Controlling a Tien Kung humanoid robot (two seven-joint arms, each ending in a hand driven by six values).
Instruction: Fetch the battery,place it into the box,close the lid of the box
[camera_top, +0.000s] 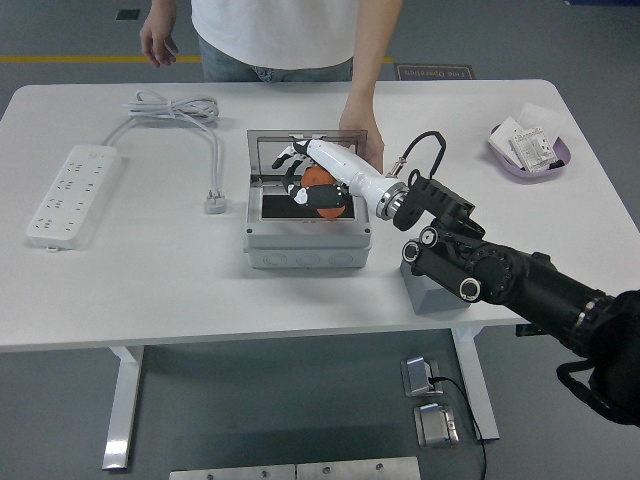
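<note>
An orange battery (326, 196) sits low inside the open grey box (308, 245) at the middle of the table. My right hand (300, 172), white with black fingertips, reaches in from the right and is curled over the battery, its fingers pointing left across the box opening. The box lid (268, 143) stands upright at the back. A person's hand (360, 135) rests on the lid's right end. My left arm does not show.
A white power strip (70, 195) lies at the left, its coiled cable (175, 108) and plug (215, 203) between it and the box. A purple dish (528, 152) with small packs is at the far right. A grey block (436, 292) sits under my right forearm.
</note>
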